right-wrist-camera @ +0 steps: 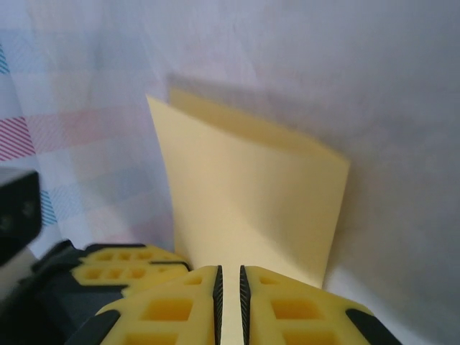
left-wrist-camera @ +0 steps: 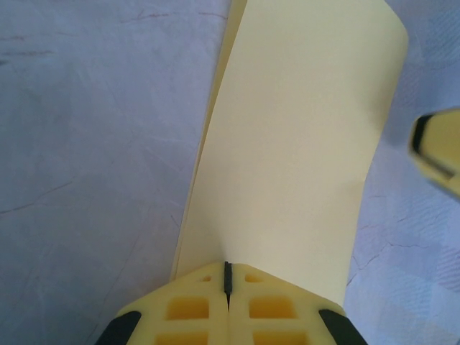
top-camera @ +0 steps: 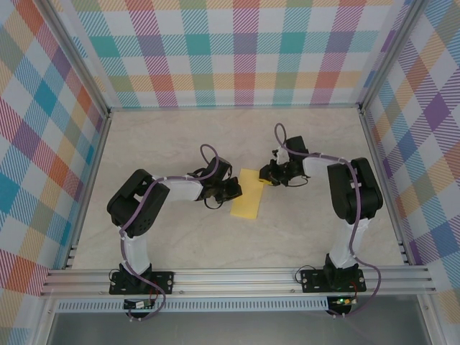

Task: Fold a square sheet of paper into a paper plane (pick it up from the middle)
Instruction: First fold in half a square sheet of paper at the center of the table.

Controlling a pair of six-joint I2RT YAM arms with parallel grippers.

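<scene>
Doubled square sheet of paper (top-camera: 246, 195), mid-tabletop (top-camera: 180, 237): judged light, limp, easily creased. One edge held: left gripper (left-wrist-camera: 228, 277) clamped tight, right gripper (right-wrist-camera: 229, 287) part open, empty. Grip margins only.

The folded sheet of thin yellow paper (top-camera: 246, 203) sits mid-table on the pale stone-patterned tabletop (top-camera: 180, 237), between the 2 grippers. The left gripper (top-camera: 234, 190) pinches its left edge. The right gripper (top-camera: 264, 180) hovers empty near its far right corner. Checked fabric walls (top-camera: 215, 57) stand behind and beside.
</scene>
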